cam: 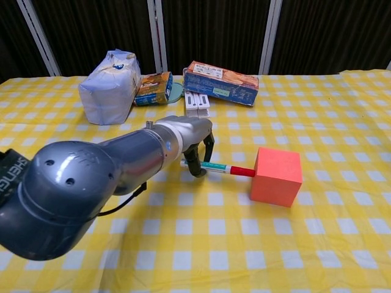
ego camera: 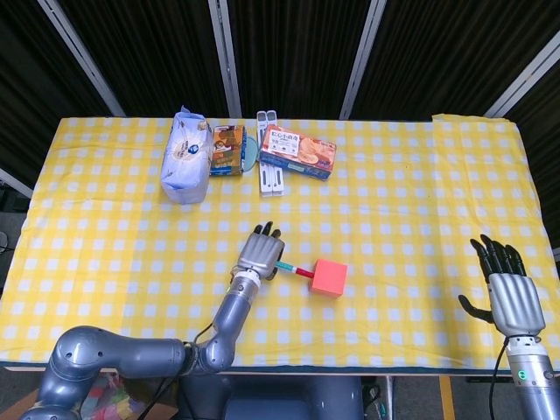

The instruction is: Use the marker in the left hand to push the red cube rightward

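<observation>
One marker (cam: 221, 168) sits gripped in my left hand (cam: 192, 135), its red tip touching the red cube (cam: 278, 177). I push low and centred so it slides straight; my right hand (ego camera: 514, 300) rests open, holding nothing.

Bare checked table (ego camera: 411, 254) right of the red cube (ego camera: 328, 278), all the way to the right hand (ego camera: 512, 302) with fingers (ego camera: 499, 255) spread near the front right corner. Along the far edge, well apart from the cube: white bag (ego camera: 183, 156), small box (ego camera: 227, 150), blue carton (ego camera: 298, 152), white strips (ego camera: 269, 179).
</observation>
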`<action>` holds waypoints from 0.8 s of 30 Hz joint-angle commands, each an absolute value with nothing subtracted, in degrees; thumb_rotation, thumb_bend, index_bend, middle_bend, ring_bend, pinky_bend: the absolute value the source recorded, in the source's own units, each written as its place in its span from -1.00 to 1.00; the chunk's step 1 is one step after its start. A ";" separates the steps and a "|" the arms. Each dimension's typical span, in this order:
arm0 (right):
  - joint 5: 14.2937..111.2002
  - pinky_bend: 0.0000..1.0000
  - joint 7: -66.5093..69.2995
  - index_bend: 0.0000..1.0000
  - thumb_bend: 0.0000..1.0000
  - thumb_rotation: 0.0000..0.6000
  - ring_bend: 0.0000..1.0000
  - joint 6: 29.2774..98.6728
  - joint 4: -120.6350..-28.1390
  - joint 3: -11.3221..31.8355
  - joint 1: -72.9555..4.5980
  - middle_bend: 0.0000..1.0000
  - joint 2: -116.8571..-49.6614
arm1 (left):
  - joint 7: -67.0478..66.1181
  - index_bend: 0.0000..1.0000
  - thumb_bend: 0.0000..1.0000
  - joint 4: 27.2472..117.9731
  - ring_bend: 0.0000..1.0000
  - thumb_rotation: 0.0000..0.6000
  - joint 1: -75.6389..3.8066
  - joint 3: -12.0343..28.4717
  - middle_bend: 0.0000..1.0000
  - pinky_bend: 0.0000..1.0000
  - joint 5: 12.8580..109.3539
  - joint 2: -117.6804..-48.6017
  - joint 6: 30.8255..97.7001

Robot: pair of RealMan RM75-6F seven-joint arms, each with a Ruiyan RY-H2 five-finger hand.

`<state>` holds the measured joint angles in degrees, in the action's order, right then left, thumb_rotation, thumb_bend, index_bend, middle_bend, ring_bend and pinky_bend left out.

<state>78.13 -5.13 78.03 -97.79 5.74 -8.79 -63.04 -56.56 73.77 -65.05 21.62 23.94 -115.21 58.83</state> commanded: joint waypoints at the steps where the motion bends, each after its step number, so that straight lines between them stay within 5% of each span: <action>1: 78.10 -1.00 -5.08 -1.00 -0.39 1.00 -1.00 77.96 -97.78 5.76 -8.82 -1.00 -63.00 | -56.97 0.18 0.01 72.43 -0.95 1.00 -66.49 22.55 -0.68 -0.76 23.03 -116.44 58.31; 15: 77.79 -1.00 -5.46 -1.00 -0.40 1.00 -1.00 77.76 -97.82 5.77 -8.88 -1.00 -62.92 | -58.18 0.16 -0.04 69.86 -0.95 1.00 -70.90 24.86 -0.68 -0.76 19.27 -119.86 57.79; 24: 78.01 -1.00 -5.30 -1.00 -0.39 1.00 -1.00 77.92 -97.75 5.74 -8.82 -1.00 -62.90 | -55.70 0.12 -0.08 75.02 -0.95 1.00 -67.41 23.39 -0.68 -0.76 21.23 -115.30 61.19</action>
<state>78.02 -5.31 77.93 -97.74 5.74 -8.82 -62.90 -56.25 73.87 -68.34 23.87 20.74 -116.42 60.39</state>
